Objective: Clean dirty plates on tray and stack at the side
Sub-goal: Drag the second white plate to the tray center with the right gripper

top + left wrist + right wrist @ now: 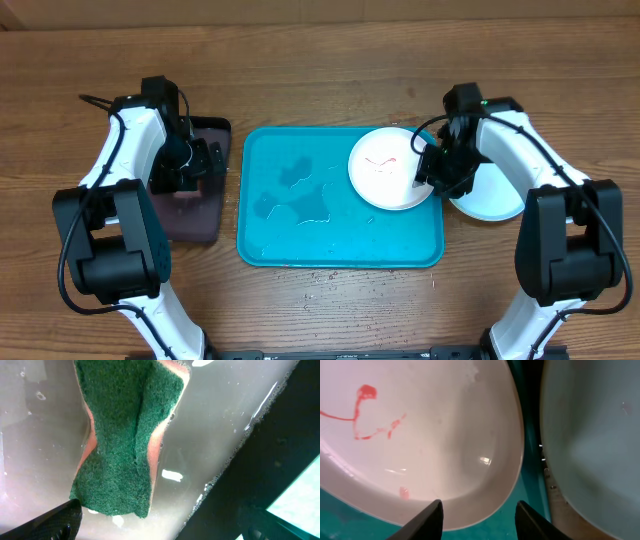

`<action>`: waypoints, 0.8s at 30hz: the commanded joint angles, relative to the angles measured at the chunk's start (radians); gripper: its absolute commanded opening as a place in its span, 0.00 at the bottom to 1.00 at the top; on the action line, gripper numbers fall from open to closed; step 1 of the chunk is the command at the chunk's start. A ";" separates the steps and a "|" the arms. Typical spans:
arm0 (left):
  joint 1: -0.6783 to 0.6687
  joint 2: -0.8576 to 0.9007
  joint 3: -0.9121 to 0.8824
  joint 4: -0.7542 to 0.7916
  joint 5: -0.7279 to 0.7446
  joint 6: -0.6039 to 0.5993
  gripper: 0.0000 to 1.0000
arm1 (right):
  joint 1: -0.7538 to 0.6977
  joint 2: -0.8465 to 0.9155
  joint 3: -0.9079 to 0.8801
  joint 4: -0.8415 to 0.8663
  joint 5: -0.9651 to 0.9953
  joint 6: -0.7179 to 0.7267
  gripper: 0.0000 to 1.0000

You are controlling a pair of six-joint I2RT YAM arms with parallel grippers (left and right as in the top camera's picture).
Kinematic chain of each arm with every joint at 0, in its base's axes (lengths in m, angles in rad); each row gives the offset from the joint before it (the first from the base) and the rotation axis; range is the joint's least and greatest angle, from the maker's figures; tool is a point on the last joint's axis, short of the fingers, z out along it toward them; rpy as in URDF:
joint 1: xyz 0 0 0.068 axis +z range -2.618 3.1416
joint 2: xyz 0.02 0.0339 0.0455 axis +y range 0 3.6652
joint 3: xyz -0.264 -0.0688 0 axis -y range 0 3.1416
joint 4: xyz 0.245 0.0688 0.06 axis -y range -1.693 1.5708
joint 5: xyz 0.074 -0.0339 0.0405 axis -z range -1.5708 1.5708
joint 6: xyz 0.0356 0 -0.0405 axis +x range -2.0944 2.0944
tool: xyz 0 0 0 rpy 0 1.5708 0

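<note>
A white plate [385, 165] with red smears lies in the far right corner of the teal tray [300, 240]. My right gripper [430, 172] is closing at this plate's right edge. In the right wrist view its fingers [479, 520] straddle the rim of the white plate [420, 435] above the teal tray [332, 520]. A light blue plate [495, 205] sits on the table to the right of the tray and also shows in the right wrist view [595, 435]. The yellow-green plate is out of view. My left gripper [200, 160] is open and empty.
A dark black-rimmed tray [190, 215] stands left of the teal tray. In the left wrist view a green sponge [125, 435] lies in its wet bottom, just ahead of my open left fingers [157, 527]. Water puddles lie on the teal tray's left half.
</note>
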 commanded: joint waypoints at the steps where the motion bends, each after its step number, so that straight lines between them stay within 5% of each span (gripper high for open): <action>1: 0.001 -0.013 0.014 -0.002 0.026 -0.014 1.00 | 0.006 -0.024 -0.061 0.058 0.026 0.024 0.45; 6: 0.001 -0.014 0.014 -0.002 0.026 -0.014 1.00 | 0.006 -0.024 -0.111 0.179 0.044 0.024 0.38; 17: 0.001 -0.014 0.014 -0.002 0.026 -0.014 1.00 | 0.087 -0.024 -0.114 0.282 0.043 0.012 0.04; 24: 0.001 -0.014 0.014 -0.003 0.026 -0.014 1.00 | 0.201 -0.024 -0.106 0.398 0.035 0.024 0.04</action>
